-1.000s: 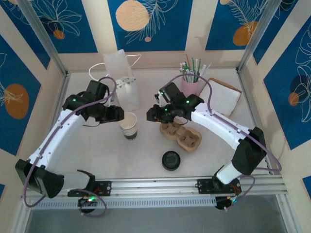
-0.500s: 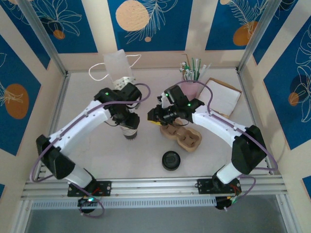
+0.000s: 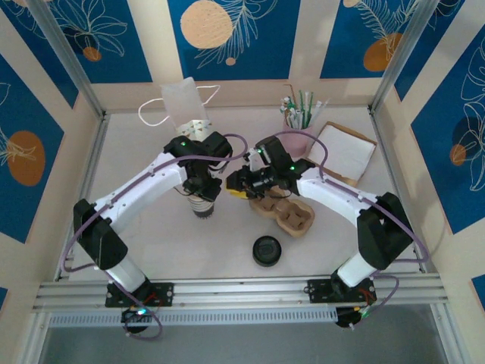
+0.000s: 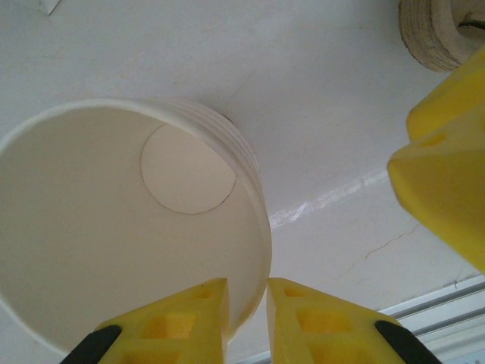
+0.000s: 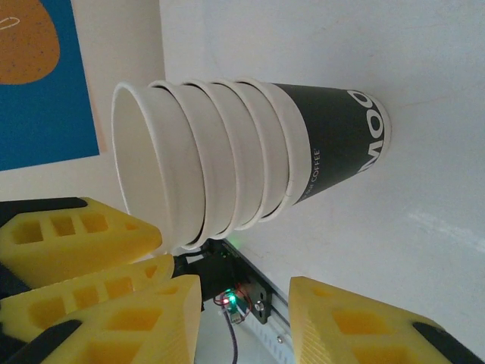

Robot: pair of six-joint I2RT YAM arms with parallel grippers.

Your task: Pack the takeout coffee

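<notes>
On the white table (image 3: 151, 227), just left of the cardboard carrier (image 3: 286, 214), the takeout coffee cups (image 5: 250, 152) stand nested 5 deep, the left gripper (image 4: 247, 294) pinching the top rim, likely to peel 1 free, while the right gripper (image 5: 246, 292) hovers spread beside them.

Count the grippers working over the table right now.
2. The left gripper pinches the paper cup's rim; the right gripper hangs open just beside that cup.
</notes>
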